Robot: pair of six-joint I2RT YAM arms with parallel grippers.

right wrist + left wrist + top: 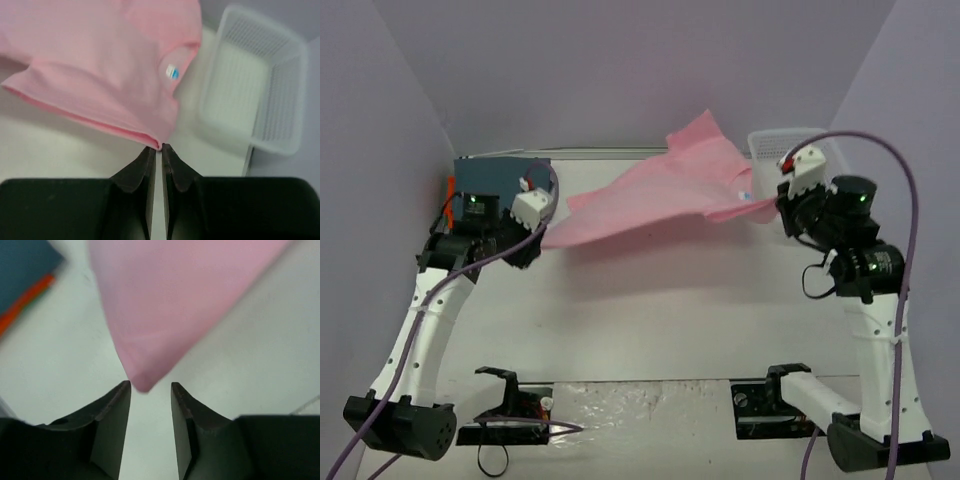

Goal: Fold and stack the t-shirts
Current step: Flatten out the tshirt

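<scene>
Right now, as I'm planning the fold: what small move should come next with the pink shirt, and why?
Probably open the right gripper: it is shut on the hem of the pink shirt, while the left gripper stands open, the shirt's corner loose just past its tips. Only one side is held, so letting go should let it settle.

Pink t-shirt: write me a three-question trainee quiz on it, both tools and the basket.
1. True or false: the right tool is shut on the pink t-shirt's hem.
2. Fill in: the left tool's jaws stand ____, with the shirt's corner unpinched between them.
3. Where is the white basket? A, beside the right tool; B, beside the left tool; C, held by the left tool.
Key: 1 true; 2 apart; 3 A.
</scene>
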